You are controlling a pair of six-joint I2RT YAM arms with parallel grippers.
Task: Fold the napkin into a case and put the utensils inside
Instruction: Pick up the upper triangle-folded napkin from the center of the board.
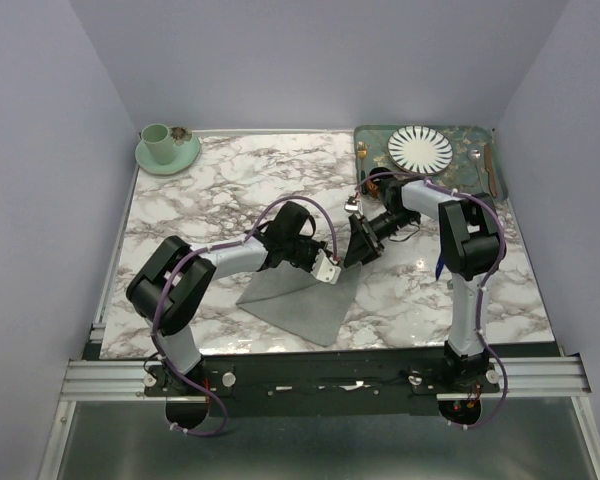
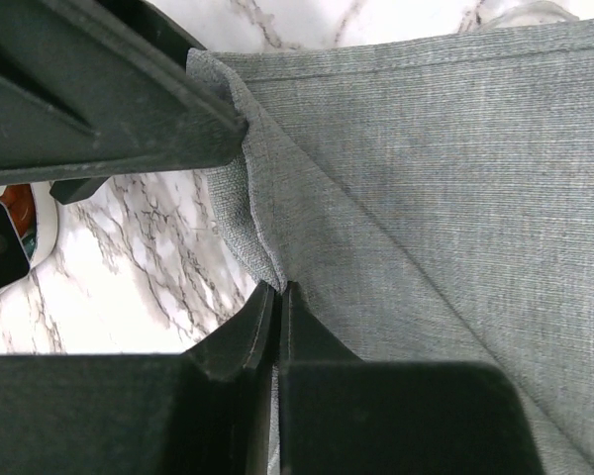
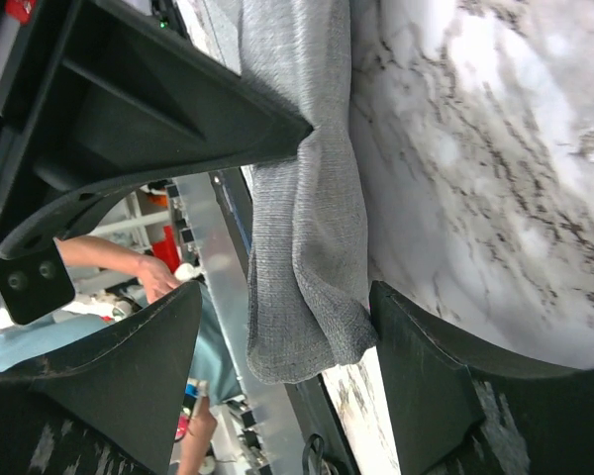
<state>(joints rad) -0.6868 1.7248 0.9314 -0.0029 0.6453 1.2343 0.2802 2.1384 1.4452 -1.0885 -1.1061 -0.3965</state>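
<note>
Right wrist: right gripper (image 3: 342, 213), jaws wide, straddles soft, bunched napkin (image 3: 307, 287); left gripper (image 2: 260, 210), shut, at its hem, likeliest handhold.

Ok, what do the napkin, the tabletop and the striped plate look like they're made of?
The napkin looks like woven cloth, matte grey: fine thread lines and a stitched hem show, and it folds softly. The tabletop is marble or a marble-look surface, white with dark veins, and its glints suggest a glossy finish. The striped plate is probably glazed ceramic, smooth and bright, but too small to be sure.
</note>
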